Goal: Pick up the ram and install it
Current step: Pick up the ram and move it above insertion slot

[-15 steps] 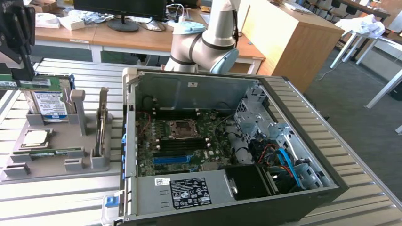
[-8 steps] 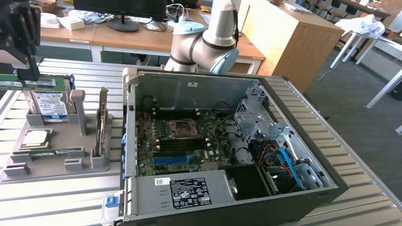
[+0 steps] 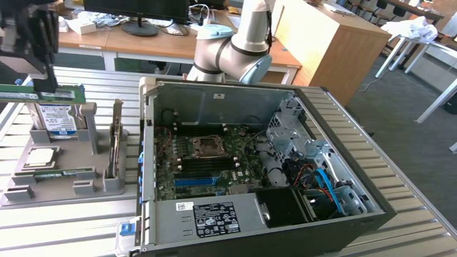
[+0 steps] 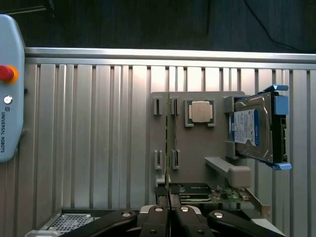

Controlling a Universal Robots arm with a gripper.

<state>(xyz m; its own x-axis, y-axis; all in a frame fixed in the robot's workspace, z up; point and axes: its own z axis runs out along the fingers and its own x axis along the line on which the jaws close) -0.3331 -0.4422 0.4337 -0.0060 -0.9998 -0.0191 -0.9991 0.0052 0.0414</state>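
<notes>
Tool point(image 4: 168, 210) pinches ram point(image 3: 64, 97) edge-on, held clear above grey tray point(image 4: 197, 143).

Arm point(image 3: 232, 51): smooth silver-grey tube segments with fat rounded joint housings, thin dark seam rings where the segments meet, and pale blue round caps point(image 3: 214, 31) on the joint ends. Tool point(image 3: 43, 80) is mostly black with silver-grey parts, boxy and dark in the exterior view. In the wrist view the tool point(image 4: 168, 212) has glossy black linkage bars fanning out on both sides of two slim black fingers point(image 4: 158, 222), with four round silver pivot screws point(image 4: 155, 209) in a row across them.
</notes>
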